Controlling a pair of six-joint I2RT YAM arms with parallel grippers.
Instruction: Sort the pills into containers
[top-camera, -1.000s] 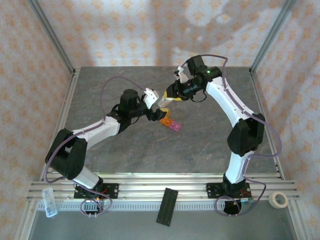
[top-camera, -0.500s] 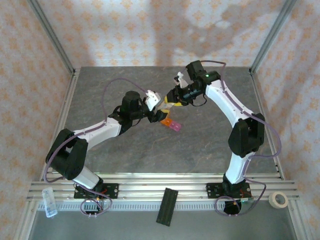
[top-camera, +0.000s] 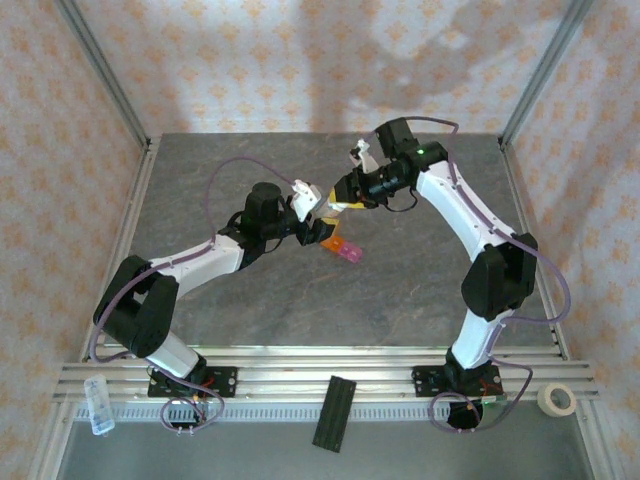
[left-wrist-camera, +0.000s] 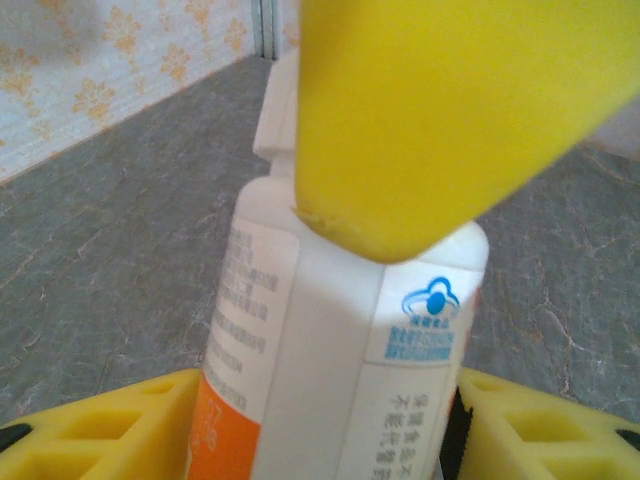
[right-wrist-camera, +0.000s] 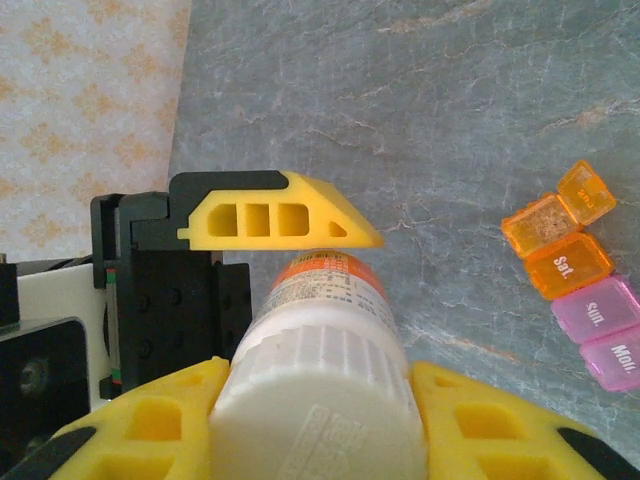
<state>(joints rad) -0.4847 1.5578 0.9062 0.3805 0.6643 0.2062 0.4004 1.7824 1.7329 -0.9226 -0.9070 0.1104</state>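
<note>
Above the middle of the grey table (top-camera: 420, 290), the right gripper (right-wrist-camera: 320, 405) is clamped tight on the ribbed cap (right-wrist-camera: 318, 365) of a white bottle (right-wrist-camera: 325, 290), its yellow fingers (right-wrist-camera: 150, 425) pressing on both sides. The left gripper (left-wrist-camera: 320, 435) faces it, with the bottle's labelled body between its half-spread fingers (left-wrist-camera: 100, 425). Whether they actually grip the bottle cannot be told. The bottle's long axis runs from one gripper to the other, cap toward the right arm.

Just beside and below the two grippers, the containers (top-camera: 341, 248) lie flat on the table, apart from both. In the top view the strip's long axis runs diagonally, orange end toward the far left and pink end toward the near right. In the right wrist view the end orange compartment (right-wrist-camera: 530, 228) stands open with its lid (right-wrist-camera: 587, 190) flipped back. The other compartments are shut and marked Sat., Sun. and Mon.
</note>
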